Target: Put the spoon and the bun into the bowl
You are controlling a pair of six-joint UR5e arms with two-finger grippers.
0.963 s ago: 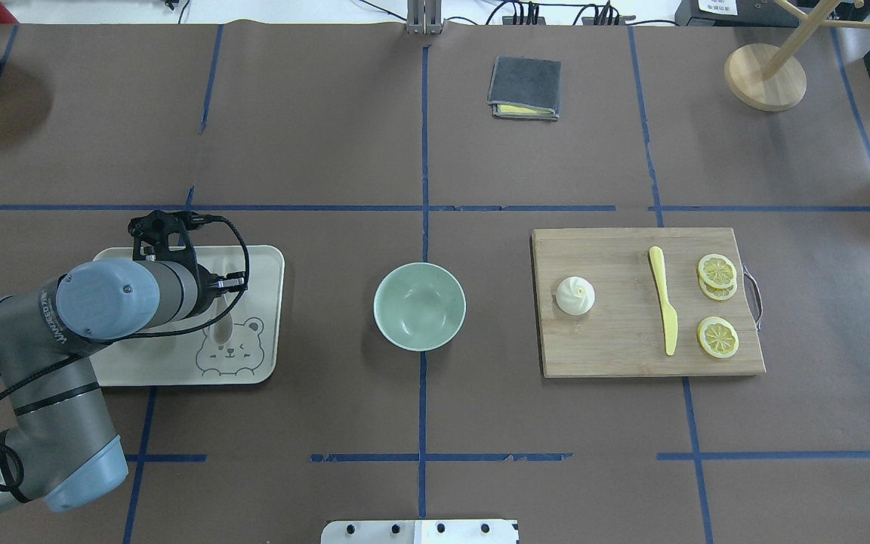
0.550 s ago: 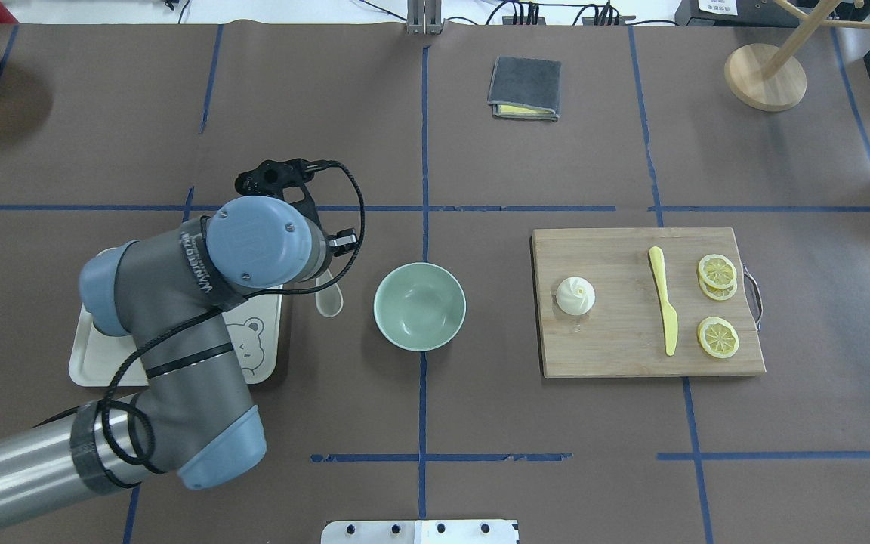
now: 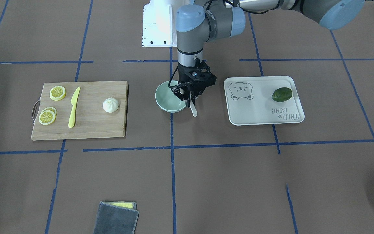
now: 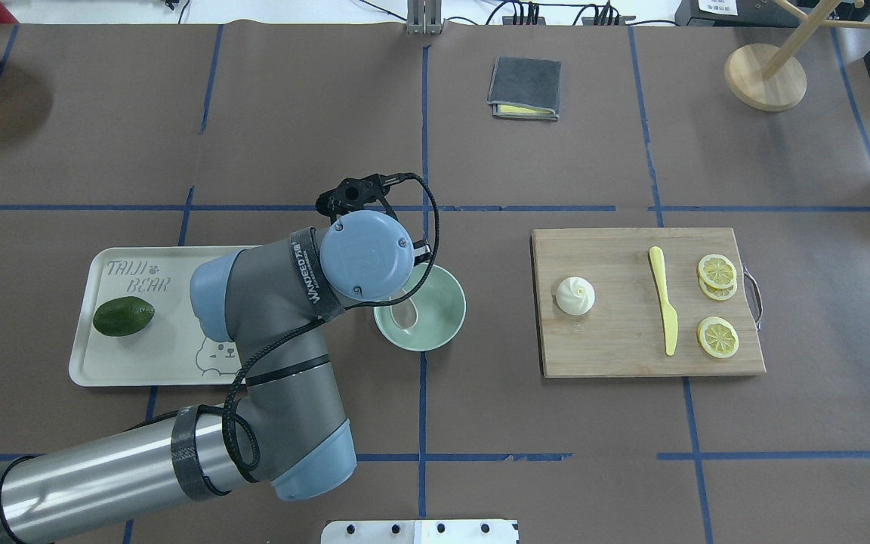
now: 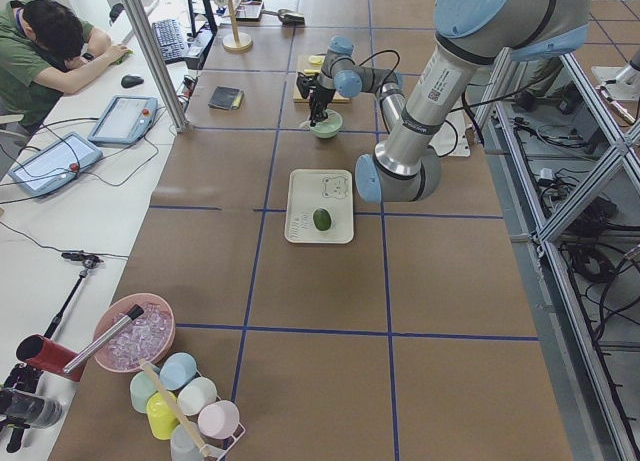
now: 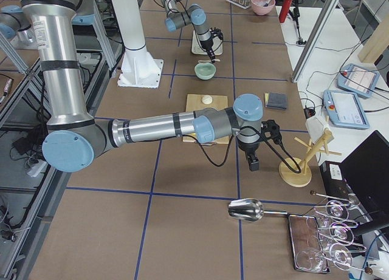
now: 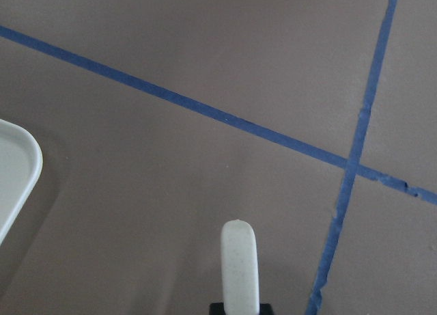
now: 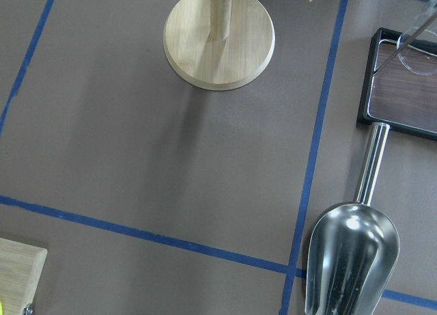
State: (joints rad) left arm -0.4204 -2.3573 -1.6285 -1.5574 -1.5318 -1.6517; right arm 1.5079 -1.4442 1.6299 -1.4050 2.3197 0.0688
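Note:
My left gripper (image 3: 189, 99) is shut on the off-white spoon (image 3: 193, 111) and holds it over the far-left rim of the mint-green bowl (image 4: 446, 298). The spoon's scoop (image 4: 405, 313) shows inside the bowl from overhead; my wrist hides the fingers there. The spoon's handle (image 7: 240, 267) points out in the left wrist view. The white pleated bun (image 4: 575, 295) sits on the left part of the wooden cutting board (image 4: 616, 355), apart from the bowl. My right gripper (image 6: 252, 164) shows only in the exterior right view, far right of the board; I cannot tell whether it is open.
A yellow plastic knife (image 4: 663, 298) and lemon slices (image 4: 717, 336) lie on the board. A cream tray (image 4: 178, 370) with a dark green fruit (image 4: 123, 316) is left of the bowl. A grey cloth (image 4: 524, 87), a wooden stand (image 4: 765, 75) and a metal scoop (image 8: 348, 260) lie farther off.
My left arm has swung right from the tray to the bowl, carrying the spoon. The tray and the green fruit are now uncovered.

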